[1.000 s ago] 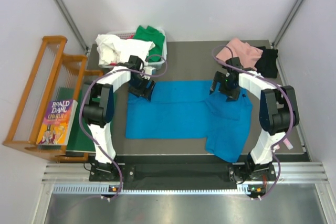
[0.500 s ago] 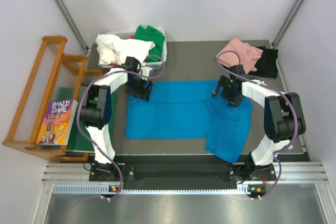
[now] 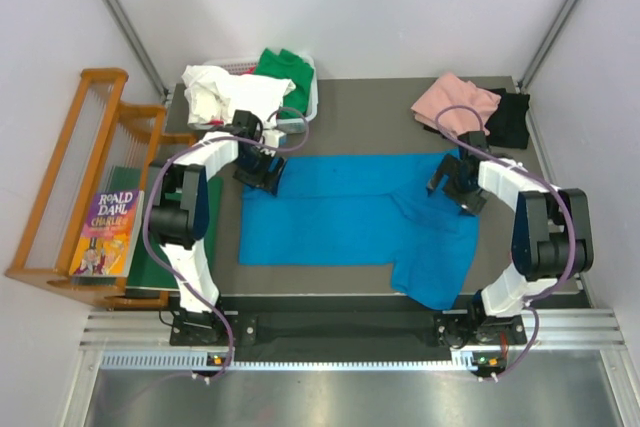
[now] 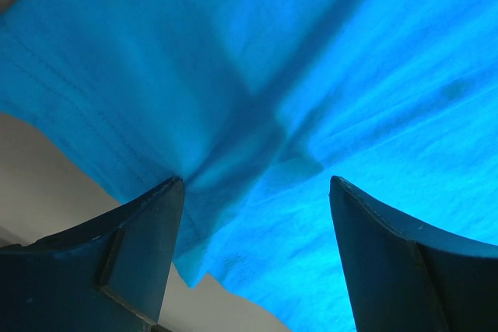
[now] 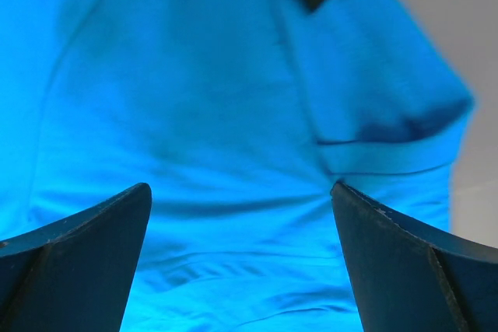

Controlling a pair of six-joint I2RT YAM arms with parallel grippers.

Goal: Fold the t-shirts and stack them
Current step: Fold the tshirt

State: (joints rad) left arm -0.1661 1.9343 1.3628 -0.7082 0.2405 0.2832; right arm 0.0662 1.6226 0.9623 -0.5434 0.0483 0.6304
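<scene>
The left tool (image 4: 257, 184) and right tool (image 5: 241, 192) hung, jaws apart, over the far edge of the blue t-shirt (image 3: 340, 212). A shallow pinch could snag one layer, skewing the fold.

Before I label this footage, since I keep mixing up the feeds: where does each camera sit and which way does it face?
Top external: fixed above and behind, looking down at the table; left arm and right arm show whole, bases at bottom.
Left wrist: on the left arm, looking down through the open left gripper at an edge of the blue t-shirt.
Right wrist: on the right arm, looking down through the open right gripper at that shirt.
Shared: all three show the blue t-shirt.
</scene>
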